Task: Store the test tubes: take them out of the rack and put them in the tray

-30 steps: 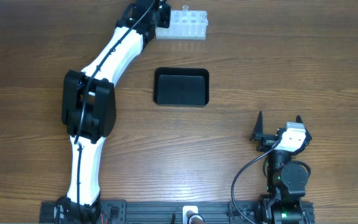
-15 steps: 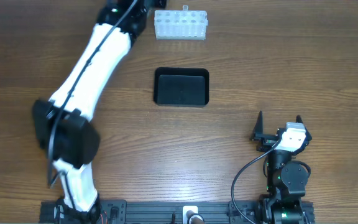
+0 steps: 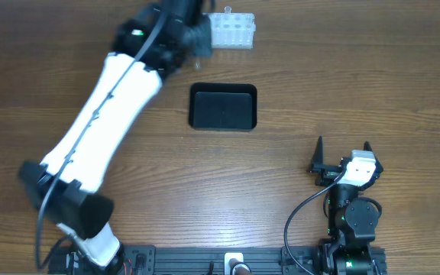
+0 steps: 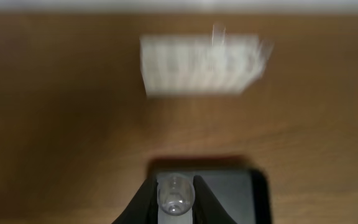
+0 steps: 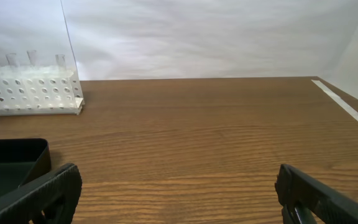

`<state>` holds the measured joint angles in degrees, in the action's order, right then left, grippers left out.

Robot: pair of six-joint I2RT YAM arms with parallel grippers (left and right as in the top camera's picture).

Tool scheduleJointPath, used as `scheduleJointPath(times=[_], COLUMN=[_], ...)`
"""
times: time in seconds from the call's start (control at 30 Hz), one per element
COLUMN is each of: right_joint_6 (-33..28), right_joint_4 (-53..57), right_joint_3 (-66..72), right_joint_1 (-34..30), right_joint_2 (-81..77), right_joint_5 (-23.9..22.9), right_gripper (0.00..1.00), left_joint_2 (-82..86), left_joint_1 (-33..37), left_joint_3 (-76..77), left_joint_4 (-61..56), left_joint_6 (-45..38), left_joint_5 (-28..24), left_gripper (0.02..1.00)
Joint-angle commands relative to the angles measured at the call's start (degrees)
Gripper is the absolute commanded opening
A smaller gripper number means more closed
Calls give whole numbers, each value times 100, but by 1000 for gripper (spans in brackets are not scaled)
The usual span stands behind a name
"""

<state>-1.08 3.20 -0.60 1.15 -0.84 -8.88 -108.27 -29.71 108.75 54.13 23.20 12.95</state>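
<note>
My left gripper (image 4: 176, 208) is shut on a clear test tube (image 4: 176, 191), seen end-on between the fingers. It hangs between the white rack (image 4: 201, 65) and the black tray (image 4: 229, 190), high above the table. From above, the left gripper (image 3: 195, 38) is just left of the rack (image 3: 233, 30), with the tray (image 3: 223, 107) below it. Three tubes (image 5: 33, 58) stand in the rack (image 5: 33, 93). My right gripper (image 3: 342, 162) rests open low on the right, far from both; its view shows a corner of the tray (image 5: 11, 158).
The brown wooden table (image 3: 357, 76) is bare around rack and tray. A white backdrop (image 5: 197, 37) rises behind the table's far edge. The left arm's long white link (image 3: 105, 130) slants across the left half of the table.
The left arm has swung: its elbow dropped toward the bottom left, and its gripper rose high from the rack's left end. The right arm kept still.
</note>
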Motion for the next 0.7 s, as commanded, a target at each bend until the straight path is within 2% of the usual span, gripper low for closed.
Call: scheduleJointPath(times=[0.03,0.4,0.7], right_joint_6=[15,15,15], right_joint_4=[22,22,22], right_joint_3=[33,33,33], right_joint_1=[-42,-42,-42], right_joint_2=[46,46,46], right_joint_5=[24,24,24], right_gripper=[993,993,993], left_joint_2=[-605,-1099,-1123], left_joint_1=[-151,-232,-216], left_joint_3=[-146,-234,-1029], left_joint_4=[85,354,-149], left_joint_6=[306,492,726], left_joint_5=[170,168,149], left_gripper=[143,165,163])
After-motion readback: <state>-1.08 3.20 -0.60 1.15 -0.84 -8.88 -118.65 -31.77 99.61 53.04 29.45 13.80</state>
